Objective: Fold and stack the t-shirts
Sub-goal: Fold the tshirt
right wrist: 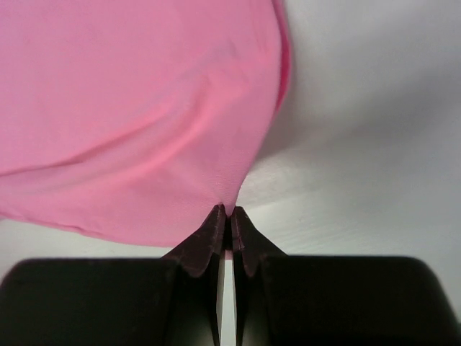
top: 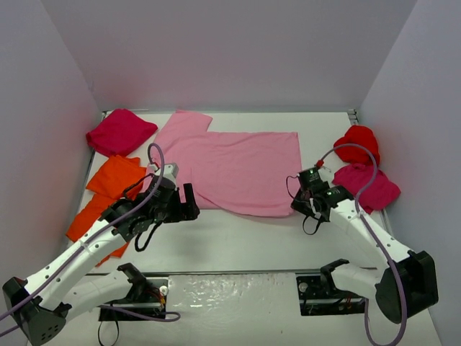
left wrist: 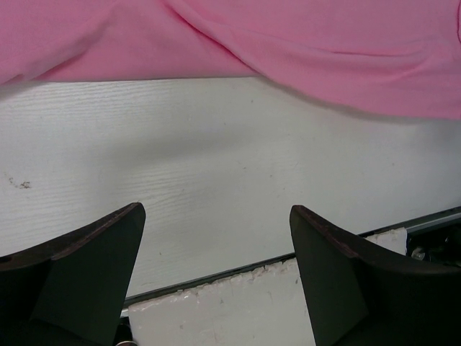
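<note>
Right gripper [right wrist: 229, 215] is clamped on the near right corner of the light pink t-shirt [top: 238, 169], which lies folded in half on the table [top: 238, 241]. I judge the first fold is already made and the near edge is being adjusted. My left gripper [left wrist: 215, 213], jaws wide and empty, should take the near left hem next.

A light pink short-sleeved cloth t-shirt [top: 238, 169] lies folded in half on the white table [top: 238, 241], with one sleeve pointing to the far left. The left gripper [top: 190, 205] is just beside its near left edge, with the black fingers apart. The right gripper [top: 297, 205] is at its near right corner, touching the cloth; how its jaws stand cannot be told from above. On the left, a crumpled magenta-crimson cloth shirt [top: 121, 132] lies in the far corner, and an orange cloth shirt [top: 108, 189] lies nearer, partly under the left arm. On the right, a crumpled bright red cloth shirt [top: 358, 141] touches a second magenta-crimson shirt [top: 373, 187].
</note>
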Controlling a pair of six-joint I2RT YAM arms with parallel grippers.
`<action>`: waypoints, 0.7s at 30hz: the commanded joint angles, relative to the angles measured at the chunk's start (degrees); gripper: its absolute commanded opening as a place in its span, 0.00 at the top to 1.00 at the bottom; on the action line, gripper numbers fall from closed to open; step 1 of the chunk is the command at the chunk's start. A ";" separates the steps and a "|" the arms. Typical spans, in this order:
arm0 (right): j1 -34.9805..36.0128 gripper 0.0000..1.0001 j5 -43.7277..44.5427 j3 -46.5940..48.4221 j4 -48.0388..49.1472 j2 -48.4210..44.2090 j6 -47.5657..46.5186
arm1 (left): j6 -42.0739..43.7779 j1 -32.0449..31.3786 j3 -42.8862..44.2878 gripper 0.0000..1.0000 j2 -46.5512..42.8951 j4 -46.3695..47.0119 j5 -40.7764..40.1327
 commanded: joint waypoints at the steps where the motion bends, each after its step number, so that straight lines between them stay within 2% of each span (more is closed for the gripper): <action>1: -0.16 1.00 4.38 10.10 -0.54 7.96 -5.79 | -0.59 -0.33 2.95 0.21 0.60 3.63 1.28; 10: -0.53 1.00 9.63 18.03 3.97 20.74 -9.91 | -1.31 -0.42 2.42 0.21 -1.77 1.70 0.52; 21: -6.80 1.00 12.03 29.45 6.07 31.54 -13.40 | -1.67 -0.42 2.23 0.21 -3.63 -0.58 -0.80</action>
